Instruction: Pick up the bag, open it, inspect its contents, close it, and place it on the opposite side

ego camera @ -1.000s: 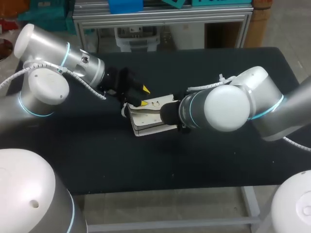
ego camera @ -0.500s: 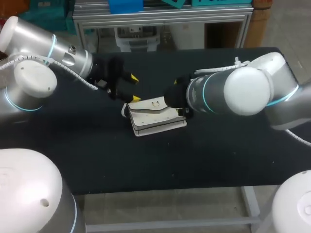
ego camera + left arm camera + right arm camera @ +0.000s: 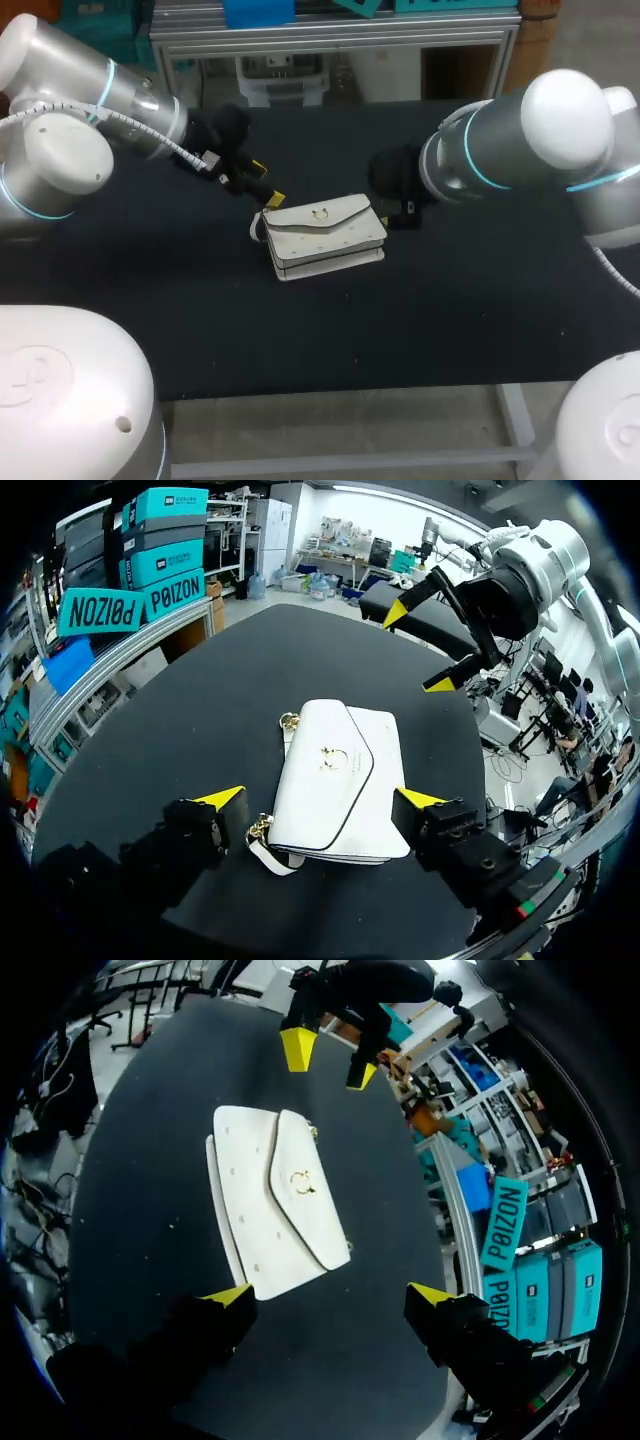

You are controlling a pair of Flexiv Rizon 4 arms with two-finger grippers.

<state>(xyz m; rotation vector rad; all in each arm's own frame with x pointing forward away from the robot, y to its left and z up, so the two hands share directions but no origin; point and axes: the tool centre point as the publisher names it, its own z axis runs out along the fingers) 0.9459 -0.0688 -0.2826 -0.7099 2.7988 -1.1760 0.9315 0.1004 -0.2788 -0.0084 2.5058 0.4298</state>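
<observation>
head view: right end effector [image 3: 398, 214] tips hidden | bag [image 3: 322, 238] interior unseen (closed)

We see a white bag [image 3: 325, 238] lying flat near the middle of the black bench [image 3: 300, 330]. Its pointed flap is closed, with a small gold clasp [image 3: 320, 212] and gold chain links [image 3: 262, 827] at its ends.

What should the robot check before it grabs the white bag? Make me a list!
1. Bag lies flat on the table, nothing on top of it: ok.
2. Flap down, gold clasp facing up: ok.
3. Left gripper open and not touching the bag: ok.
4. Right gripper open and not touching the bag: ok.
5. What is inside the bag: cannot tell, since it is shut.
</observation>
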